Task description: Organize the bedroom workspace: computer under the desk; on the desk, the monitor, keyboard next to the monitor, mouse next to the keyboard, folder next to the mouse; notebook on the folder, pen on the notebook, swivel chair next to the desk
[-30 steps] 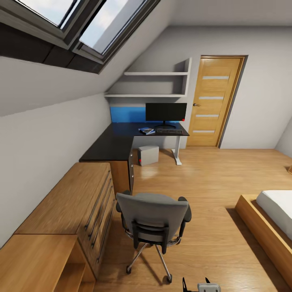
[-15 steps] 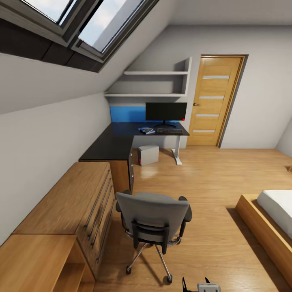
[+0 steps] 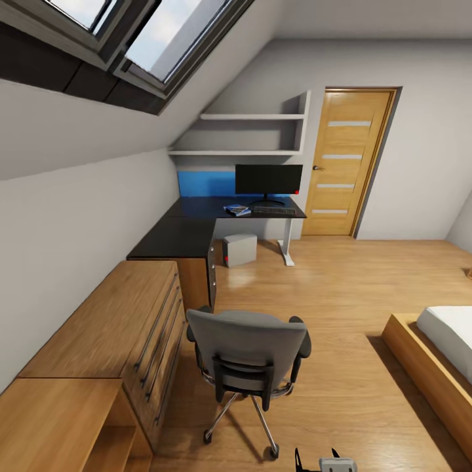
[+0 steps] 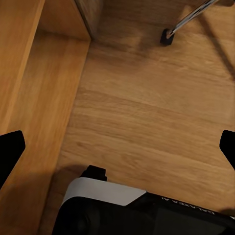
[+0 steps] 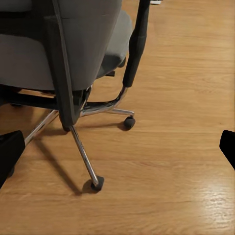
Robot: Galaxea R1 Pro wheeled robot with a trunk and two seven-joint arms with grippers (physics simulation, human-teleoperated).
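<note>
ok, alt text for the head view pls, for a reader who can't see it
Attic bedroom: a grey swivel chair, back to the camera, stands on wood floor well short of the black L-shaped desk, which holds a monitor and keyboard. A light-wood chest lines the left wall.

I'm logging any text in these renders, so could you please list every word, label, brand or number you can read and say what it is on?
Nothing can be read for certain.
Left wrist view: pale lettering on the robot's dark body panel, too small and blurred to read.
Head view: the blue book on the desk has cover marks too small to read.
The monitor, computer and door show no text.
</note>
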